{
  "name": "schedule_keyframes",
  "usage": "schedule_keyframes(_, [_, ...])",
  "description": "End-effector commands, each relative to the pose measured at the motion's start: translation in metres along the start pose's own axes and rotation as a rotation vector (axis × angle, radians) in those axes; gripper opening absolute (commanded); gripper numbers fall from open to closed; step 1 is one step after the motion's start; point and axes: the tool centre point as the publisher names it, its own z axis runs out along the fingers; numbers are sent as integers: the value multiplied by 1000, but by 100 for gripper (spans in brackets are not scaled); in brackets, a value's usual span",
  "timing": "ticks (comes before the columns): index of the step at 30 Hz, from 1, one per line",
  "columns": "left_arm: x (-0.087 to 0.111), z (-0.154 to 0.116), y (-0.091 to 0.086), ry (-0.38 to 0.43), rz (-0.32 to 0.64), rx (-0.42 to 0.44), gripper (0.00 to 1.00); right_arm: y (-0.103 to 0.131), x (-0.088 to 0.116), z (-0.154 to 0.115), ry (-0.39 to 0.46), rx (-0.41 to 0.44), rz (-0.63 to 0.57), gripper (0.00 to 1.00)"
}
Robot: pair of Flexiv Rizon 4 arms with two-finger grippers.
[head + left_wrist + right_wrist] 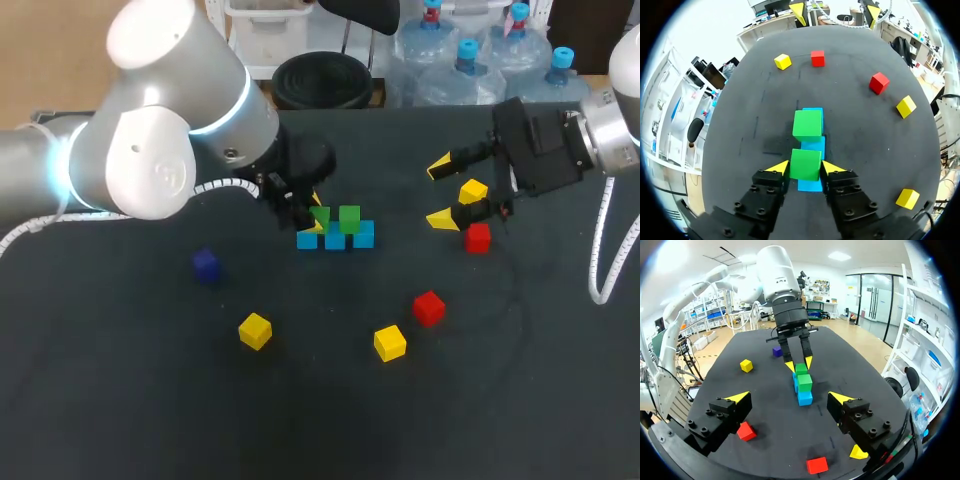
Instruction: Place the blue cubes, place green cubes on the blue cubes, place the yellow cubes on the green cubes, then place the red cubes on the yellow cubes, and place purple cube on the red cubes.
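The left claw [805,168] is closed on a bright green cube [805,160], its yellow-tipped fingers pressed against two opposite sides. This gripped green cube sits on top of a row of three light-blue cubes [336,241] that lies near the middle of the black cloth-covered table [120,400]. A second green cube [807,125] rests on the same blue row, just to the right of the gripped one and close to it; blue shows between the two and beyond the right-hand one. The right claw [438,192] hangs over the right part of the table, well apart from the stack, with its fingers spread wide and nothing between them. A yellow cube [473,190] lies on the table close under this open claw, and a red cube [478,238] sits just beside it, nearer the robot. A second red cube [428,307] lies alone on the table between the stack and the robot's edge, with a second yellow cube [390,342] near it. A third yellow cube [255,330] lies farther to the left. A dark purple cube [206,264] sits by itself to the left of the blue row, well apart from it.
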Motion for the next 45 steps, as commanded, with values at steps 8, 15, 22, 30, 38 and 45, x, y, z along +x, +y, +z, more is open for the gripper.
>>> schedule_keyframes(8, [0, 2, 2, 4, 2, 6, 47, 0, 0, 1, -2, 0, -1, 100])
schedule_keyframes(15, [-1, 1, 2, 2, 1, 6, 43, 0, 0, 1, -2, 0, -1, 100])
schedule_keyframes(22, [-2, 1, 2, 0, -2, 3, 35, 0, 0, 1, -2, 0, -1, 100])
schedule_keyframes(30, [-2, 1, 1, 5, 0, 6, 38, 0, 0, 1, -2, 0, -1, 100])
schedule_keyframes(38, [-2, 1, 0, 7, -1, 5, 46, 0, 0, 1, -2, 0, -1, 100])
schedule_keyframes(45, [-4, -2, 0, 7, -1, 2, 71, 0, 0, 1, -2, 0, -1, 100])
